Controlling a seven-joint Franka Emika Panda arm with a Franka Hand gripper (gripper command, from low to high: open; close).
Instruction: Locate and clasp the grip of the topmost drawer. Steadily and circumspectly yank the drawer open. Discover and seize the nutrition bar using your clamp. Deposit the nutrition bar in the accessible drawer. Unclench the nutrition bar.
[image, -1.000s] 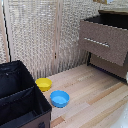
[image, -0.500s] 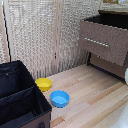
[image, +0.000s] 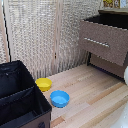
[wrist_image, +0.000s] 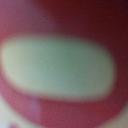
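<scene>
The jaws are not showing in either picture, so their state cannot be told. The wrist view is filling with a blurred red surface around a pale oval, too close to identify. In the exterior view, the topmost drawer (image: 104, 41) is standing pulled out at upper right, above the wooden table (image: 95, 95). The nutrition bar is not showing clearly.

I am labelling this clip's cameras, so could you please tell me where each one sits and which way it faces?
Exterior view: off the arm, looking down across the wooden floor at the topmost drawer, pulled open, the yellow bowl, the blue bowl and a black bin; a white sliver at the exterior view's right edge may be the arm.
Wrist view: pressed against a blurred red surface with a pale oval; no tool visible.
Shared: nothing recognisable.
</scene>
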